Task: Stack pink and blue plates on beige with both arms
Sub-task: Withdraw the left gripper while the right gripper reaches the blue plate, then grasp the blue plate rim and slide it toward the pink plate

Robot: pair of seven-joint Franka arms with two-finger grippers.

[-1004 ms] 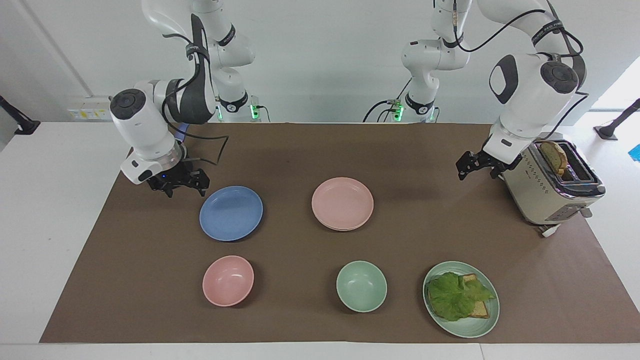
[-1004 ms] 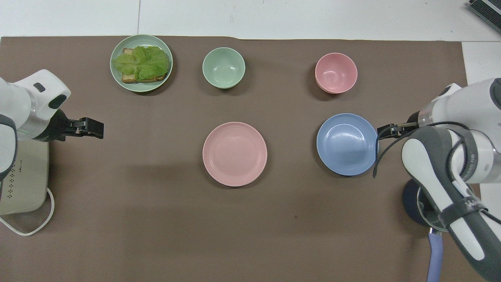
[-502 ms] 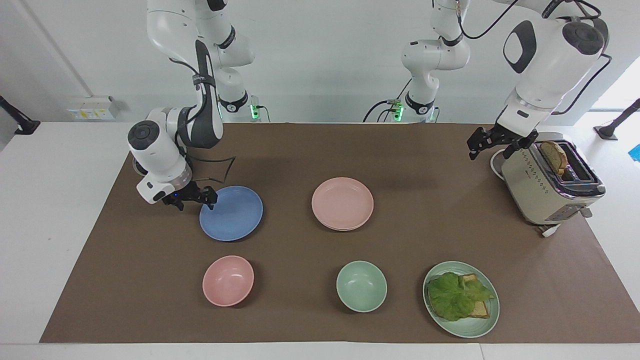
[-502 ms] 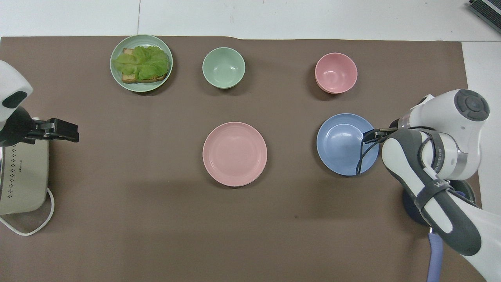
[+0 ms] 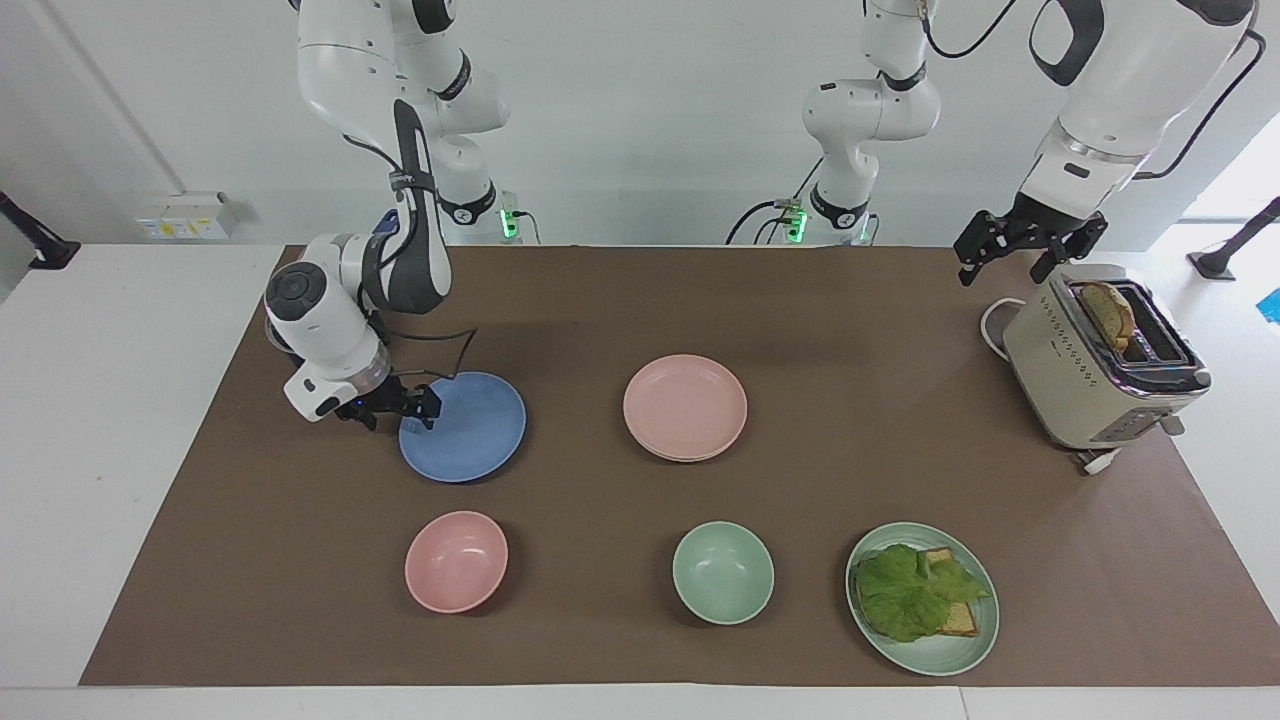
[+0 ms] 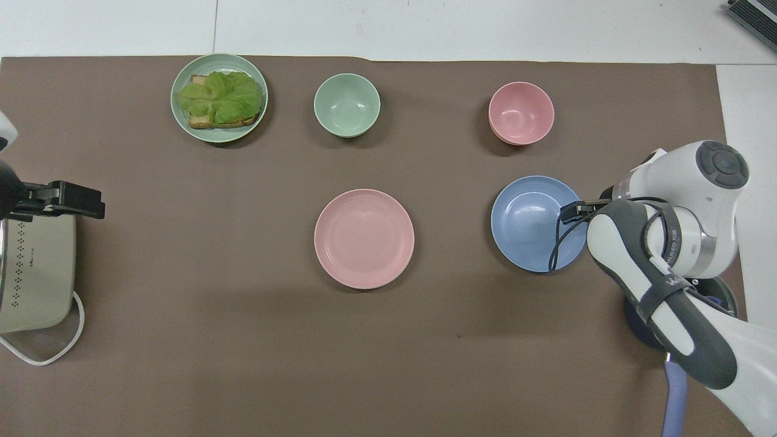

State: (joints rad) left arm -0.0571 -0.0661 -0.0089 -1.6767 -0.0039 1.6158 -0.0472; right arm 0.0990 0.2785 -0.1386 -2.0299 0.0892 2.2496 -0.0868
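Now | we see our right gripper (image 5: 415, 405) at the rim of the round matte periwinkle-blue plate (image 5: 470, 428), frame's left-centre, fingers' state unclear, likely to lift it | round pale-pink plate (image 5: 685, 405) mid-frame, apparently topping another | left gripper (image 5: 1020, 245) apart, waiting upper right.

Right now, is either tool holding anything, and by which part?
Nothing is lifted. The right tool is at the blue plate's rim; whether it grips cannot be told. The left tool holds nothing.

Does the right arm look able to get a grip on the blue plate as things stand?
Probably yes: the right tool is already low at the blue plate rim, at the right arm's end, with nothing between them.
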